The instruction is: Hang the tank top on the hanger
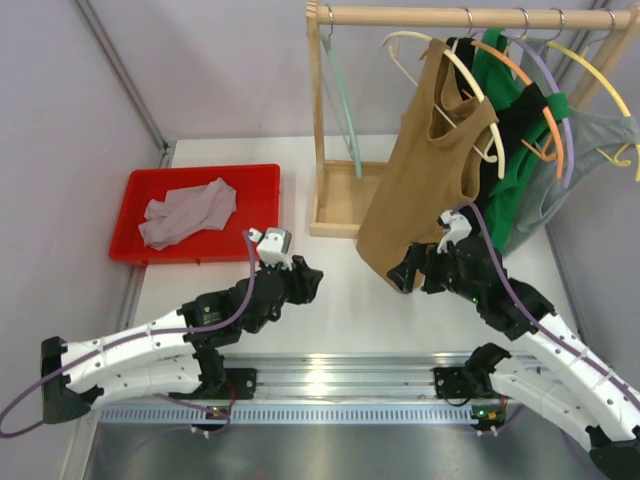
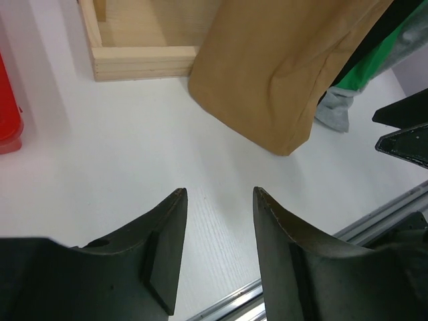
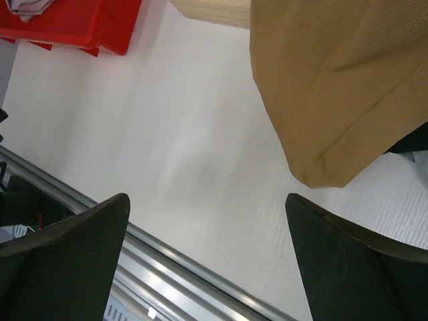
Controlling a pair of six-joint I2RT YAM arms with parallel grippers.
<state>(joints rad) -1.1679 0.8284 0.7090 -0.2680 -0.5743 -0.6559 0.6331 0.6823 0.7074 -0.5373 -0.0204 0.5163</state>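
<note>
The pale mauve tank top lies crumpled in the red tray at the back left; a bit of it shows in the right wrist view. The mint-green hanger hangs at the left end of the wooden rail, with nothing on it. My left gripper is open and empty over the bare table, right of the tray; its jaws stand apart in the left wrist view. My right gripper is wide open and empty, at the tan top's lower hem.
A tan-brown tank top hangs on a cream hanger, its hem near the table. Black, green and grey garments hang behind it on orange, purple and yellow hangers. The rack's wooden base stands beside the tray.
</note>
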